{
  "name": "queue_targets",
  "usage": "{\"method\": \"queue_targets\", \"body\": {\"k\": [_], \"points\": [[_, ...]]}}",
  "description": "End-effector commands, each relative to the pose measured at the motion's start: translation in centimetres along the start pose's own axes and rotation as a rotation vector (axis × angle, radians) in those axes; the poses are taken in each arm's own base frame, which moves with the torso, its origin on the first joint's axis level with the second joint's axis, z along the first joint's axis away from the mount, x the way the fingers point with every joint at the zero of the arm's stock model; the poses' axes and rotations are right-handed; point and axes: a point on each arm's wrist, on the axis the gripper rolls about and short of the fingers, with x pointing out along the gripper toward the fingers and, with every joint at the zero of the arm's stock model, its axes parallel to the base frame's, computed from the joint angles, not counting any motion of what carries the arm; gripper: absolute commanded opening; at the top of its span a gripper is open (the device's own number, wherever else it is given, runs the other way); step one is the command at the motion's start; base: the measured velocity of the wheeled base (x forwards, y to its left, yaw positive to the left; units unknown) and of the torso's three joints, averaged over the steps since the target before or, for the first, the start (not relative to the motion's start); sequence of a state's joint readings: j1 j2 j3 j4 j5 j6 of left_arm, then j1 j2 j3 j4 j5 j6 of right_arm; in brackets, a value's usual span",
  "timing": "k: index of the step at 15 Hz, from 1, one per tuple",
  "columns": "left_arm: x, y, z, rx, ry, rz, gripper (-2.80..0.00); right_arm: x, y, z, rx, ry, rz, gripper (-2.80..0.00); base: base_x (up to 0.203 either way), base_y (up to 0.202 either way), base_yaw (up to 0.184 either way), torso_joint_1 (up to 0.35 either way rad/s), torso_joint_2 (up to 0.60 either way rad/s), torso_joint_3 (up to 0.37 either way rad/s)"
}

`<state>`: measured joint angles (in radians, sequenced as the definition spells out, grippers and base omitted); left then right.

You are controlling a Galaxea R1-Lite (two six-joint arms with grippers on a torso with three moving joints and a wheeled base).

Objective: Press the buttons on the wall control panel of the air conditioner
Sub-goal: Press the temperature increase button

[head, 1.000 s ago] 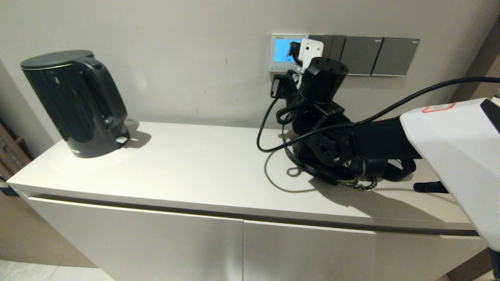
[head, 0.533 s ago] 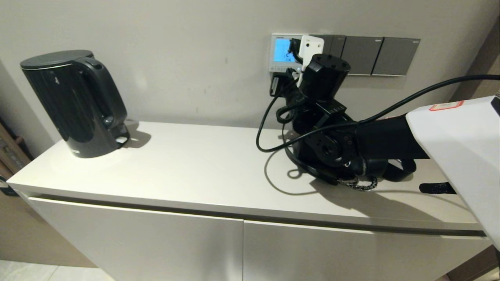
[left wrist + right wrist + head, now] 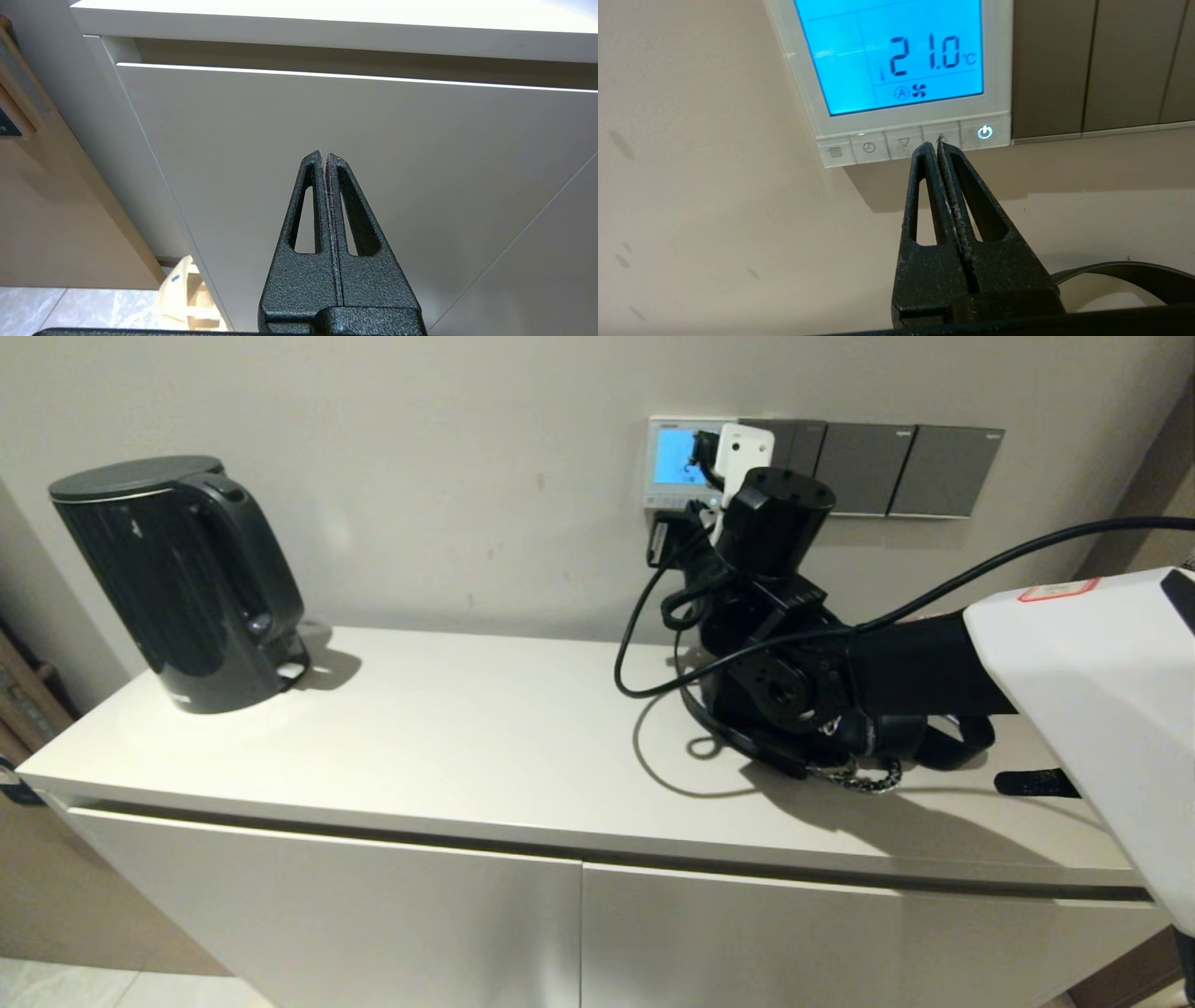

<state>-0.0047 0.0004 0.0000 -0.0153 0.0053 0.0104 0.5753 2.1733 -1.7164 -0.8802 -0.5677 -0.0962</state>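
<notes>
The white wall control panel (image 3: 674, 462) has a lit blue screen; in the right wrist view (image 3: 896, 56) it reads 21.0 °C. A row of pale buttons (image 3: 903, 142) runs along its bottom edge, with a glowing power button (image 3: 984, 132) at one end. My right gripper (image 3: 934, 143) is shut and empty, its tips at the up-arrow button (image 3: 941, 134); I cannot tell if they touch it. In the head view the wrist hides the fingers. My left gripper (image 3: 324, 154) is shut and empty, parked low in front of the cabinet door.
Grey switch plates (image 3: 901, 469) sit on the wall beside the panel. A black kettle (image 3: 182, 579) stands on the white cabinet top (image 3: 448, 737) at the left. Black cables (image 3: 653, 644) hang from my right arm over the cabinet top.
My right arm has barely moved. The screen stays lit. The left arm has not moved.
</notes>
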Motion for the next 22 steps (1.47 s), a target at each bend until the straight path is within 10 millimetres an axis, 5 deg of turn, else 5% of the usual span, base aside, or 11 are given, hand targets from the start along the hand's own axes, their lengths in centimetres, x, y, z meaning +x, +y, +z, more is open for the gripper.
{"method": "queue_targets", "body": {"k": [1, 22], "points": [[0.01, 0.0, -0.04, 0.0, 0.001, 0.001, -2.8, 0.15, 0.01, -0.1, 0.001, -0.004, -0.005, -2.8, 0.0, 0.0, 0.0, 0.0, 0.0, 0.0], [0.01, 0.0, -0.04, 0.0, 0.001, 0.001, -2.8, 0.35, -0.09, -0.33, -0.006, 0.002, -0.009, -2.8, 0.0, 0.0, 0.0, 0.0, 0.0, 0.0]]}}
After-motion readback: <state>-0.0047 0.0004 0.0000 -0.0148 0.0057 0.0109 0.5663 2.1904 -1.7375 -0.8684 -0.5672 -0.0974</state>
